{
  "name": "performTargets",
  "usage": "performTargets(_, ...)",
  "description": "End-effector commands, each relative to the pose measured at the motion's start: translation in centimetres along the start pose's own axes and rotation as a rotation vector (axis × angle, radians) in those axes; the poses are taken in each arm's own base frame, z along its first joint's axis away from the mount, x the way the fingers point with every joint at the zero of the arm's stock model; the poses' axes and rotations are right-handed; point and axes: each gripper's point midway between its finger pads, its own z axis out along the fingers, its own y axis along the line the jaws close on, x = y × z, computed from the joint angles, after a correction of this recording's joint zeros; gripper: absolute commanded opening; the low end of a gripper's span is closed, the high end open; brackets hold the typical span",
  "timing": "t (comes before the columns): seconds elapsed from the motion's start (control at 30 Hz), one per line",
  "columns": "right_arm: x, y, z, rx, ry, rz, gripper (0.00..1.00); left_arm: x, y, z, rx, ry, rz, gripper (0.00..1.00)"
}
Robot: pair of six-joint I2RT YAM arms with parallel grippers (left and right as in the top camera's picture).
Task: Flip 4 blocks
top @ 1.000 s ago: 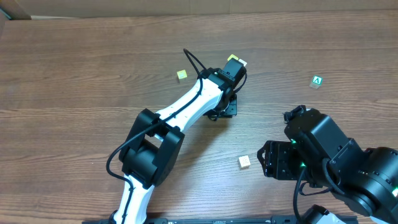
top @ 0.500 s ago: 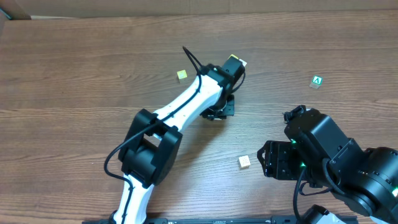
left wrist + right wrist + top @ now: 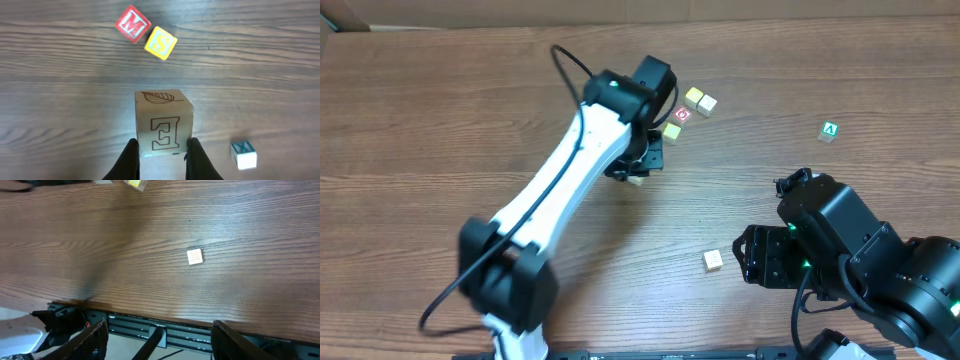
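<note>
My left gripper (image 3: 162,146) is shut on a cream block (image 3: 162,125) printed with an "E" and a leaf. It holds the block above the table. Beyond it lie the red "M" block (image 3: 133,24) and a yellow block (image 3: 160,43), touching at a corner. From overhead, the left gripper (image 3: 638,168) is just left of the red block (image 3: 682,115) and the yellow-green one (image 3: 672,131). Another cream block (image 3: 713,261) lies near the front, also seen in the right wrist view (image 3: 195,256). My right gripper (image 3: 160,340) hangs open over the table's front edge.
Two pale cubes (image 3: 700,100) sit behind the red one. A green "A" cube (image 3: 830,130) lies far right. A small blue-and-white cube (image 3: 243,154) rests right of my left fingers. The right arm's black body (image 3: 840,250) fills the front right corner.
The left arm has swung left and back, carrying the cream block off the table. The red and yellow-green blocks it covered now show. The right arm has not moved.
</note>
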Motion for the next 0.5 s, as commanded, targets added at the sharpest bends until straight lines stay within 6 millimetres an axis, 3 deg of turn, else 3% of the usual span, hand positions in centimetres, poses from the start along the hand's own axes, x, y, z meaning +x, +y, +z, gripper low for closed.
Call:
performTargets(0.0, -0.5, 0.2, -0.6, -0.013, -0.030, 0.002, 0.67, 1.7, 1.3, -3.4, 0.004, -0.086, -0.003, 0.05)
performTargets(0.1, -0.6, 0.1, -0.6, -0.012, -0.031, 0.002, 0.67, 4.0, 2.1, -3.5, 0.015, -0.100, -0.025, 0.04)
performTargets(0.2, -0.6, 0.1, -0.6, -0.009, -0.034, 0.006, 0.67, 6.8, 3.0, -2.2, 0.034, -0.099, -0.057, 0.05)
performTargets(0.27, -0.8, -0.1, -0.6, 0.001, -0.043, 0.009, 0.67, 8.8, 3.1, -0.8, 0.066, -0.084, -0.061, 0.04)
performTargets(0.47, -1.2, 0.2, -0.6, -0.008, -0.064, 0.009, 0.67, 15.4, 1.0, 5.5, 0.227, 0.032, -0.026, 0.04)
